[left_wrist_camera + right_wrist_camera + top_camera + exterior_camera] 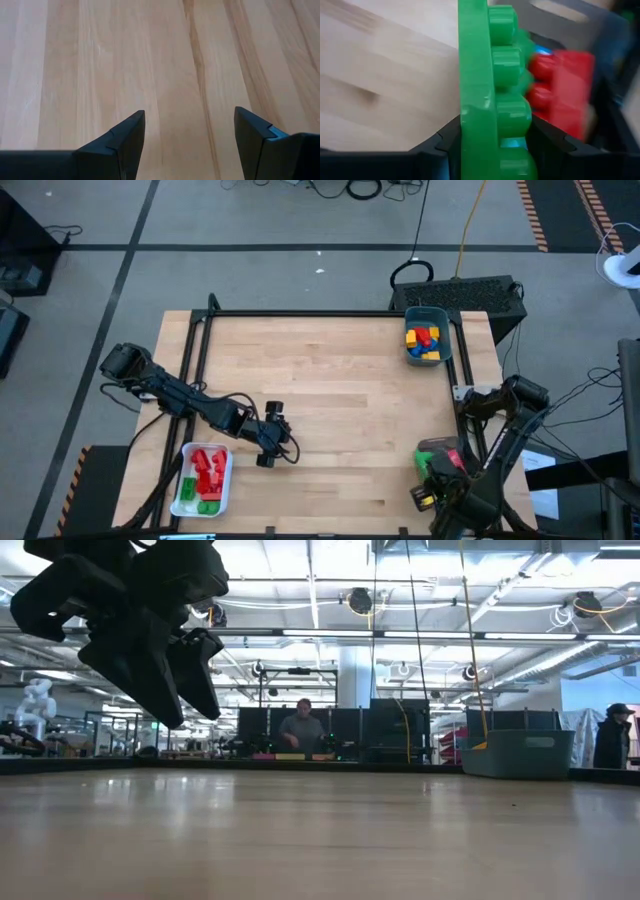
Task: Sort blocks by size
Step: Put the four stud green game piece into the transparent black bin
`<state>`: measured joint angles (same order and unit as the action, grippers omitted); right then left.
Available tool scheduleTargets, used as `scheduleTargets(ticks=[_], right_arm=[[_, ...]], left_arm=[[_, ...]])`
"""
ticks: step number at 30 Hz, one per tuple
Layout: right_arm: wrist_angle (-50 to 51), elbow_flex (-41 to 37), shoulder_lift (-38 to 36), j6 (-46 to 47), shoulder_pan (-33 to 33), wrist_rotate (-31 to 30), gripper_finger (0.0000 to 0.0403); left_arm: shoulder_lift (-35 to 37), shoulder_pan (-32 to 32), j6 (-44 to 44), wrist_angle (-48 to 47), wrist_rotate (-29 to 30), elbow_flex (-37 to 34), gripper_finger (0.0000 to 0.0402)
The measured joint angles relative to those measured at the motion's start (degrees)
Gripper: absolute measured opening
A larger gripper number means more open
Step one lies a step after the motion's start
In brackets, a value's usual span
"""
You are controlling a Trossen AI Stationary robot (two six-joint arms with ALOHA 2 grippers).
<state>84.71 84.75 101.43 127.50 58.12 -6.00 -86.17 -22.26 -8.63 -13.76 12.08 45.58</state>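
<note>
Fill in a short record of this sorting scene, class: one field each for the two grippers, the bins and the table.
Left gripper: jaws open, empty, over bare table beside the white bin
Right gripper: jaws shut on a long green block, at the table's near right corner
White bin: red and green blocks, near left
Grey bin: blue, yellow and red blocks, far right
Table: no loose blocks visible on the wood

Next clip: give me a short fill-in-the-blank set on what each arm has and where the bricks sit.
1. The right gripper is shut on a long ____ brick.
2. Between the left gripper's fingers lies only bare ____.
3. The white tray holds red and ____ bricks.
Missing words: green; wood; green
</note>
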Motion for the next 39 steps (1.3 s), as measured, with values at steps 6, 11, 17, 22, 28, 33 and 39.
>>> scheduleTargets(ticks=[6, 11, 17, 22, 28, 33, 39], right_arm=[[4.19, 0.07, 2.05, 0.85, 0.49, 5.50, 0.0155], [4.29, 0.07, 3.27, 0.96, 0.40, 6.98, 0.0159], [5.25, 0.55, 3.52, 0.90, 0.44, 7.53, 0.0156], [5.24, 2.09, 3.52, 0.83, 0.63, 8.10, 0.0158], [5.30, 2.32, 3.50, 0.59, 0.86, 11.10, 0.0161], [4.44, 1.28, 3.56, 0.61, 0.99, 12.98, 0.0164], [-1.61, -1.61, 3.52, -2.58, 0.93, 7.99, 0.0176]], left_arm=[[0.00, 0.00, -0.08, -0.02, -0.02, 0.00, 0.0218], [0.00, -0.01, -0.10, -0.02, -0.02, 0.00, 0.0218], [0.00, 0.00, -0.14, -0.02, -0.02, 0.00, 0.0218], [0.00, 0.00, -0.16, 0.00, -0.02, 0.00, 0.0218], [0.00, 0.00, -1.47, 0.35, -0.02, 0.00, 0.0218], [0.00, 0.00, -1.59, 0.42, -0.02, 0.00, 0.0218], [0.00, 0.00, -1.63, 0.40, -0.02, 0.00, 0.0218]])
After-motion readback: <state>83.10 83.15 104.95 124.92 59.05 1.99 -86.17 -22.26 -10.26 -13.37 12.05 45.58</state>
